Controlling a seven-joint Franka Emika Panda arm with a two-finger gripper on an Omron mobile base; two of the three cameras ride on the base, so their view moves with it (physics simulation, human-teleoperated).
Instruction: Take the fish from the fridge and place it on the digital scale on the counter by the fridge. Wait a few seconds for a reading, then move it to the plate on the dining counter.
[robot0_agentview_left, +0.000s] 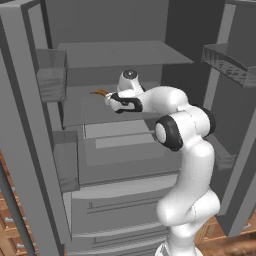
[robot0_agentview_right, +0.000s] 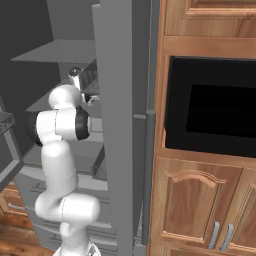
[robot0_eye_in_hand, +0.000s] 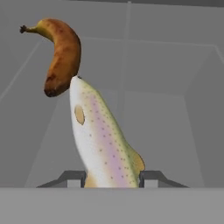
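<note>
Hand view: your hand (robot0_eye_in_hand: 113, 178) is clenched on the fish (robot0_eye_in_hand: 101, 144), one dark finger tip (robot0_eye_in_hand: 74, 177) pressing each flank at mid-body. The fish, pale with a pinkish stripe and small dark speckles, runs straight out ahead of the hand, its head farthest from the tips. Beyond the head, and touching or just overlapping it, lies a curved orange-brown banana (robot0_eye_in_hand: 61, 54) on the grey shelf (robot0_eye_in_hand: 175, 127) of the fridge (robot0_agentview_left: 30, 125). Left base view: you see the hand (robot0_agentview_left: 111, 100) reached into the open fridge at the level of a middle shelf, with the banana (robot0_agentview_left: 100, 92) just past it. Right base view: the arm (robot0_agentview_right: 60, 150) passes behind the edge of the fridge door (robot0_agentview_right: 117, 125), beside wooden cabinets (robot0_agentview_right: 200, 205).
</note>
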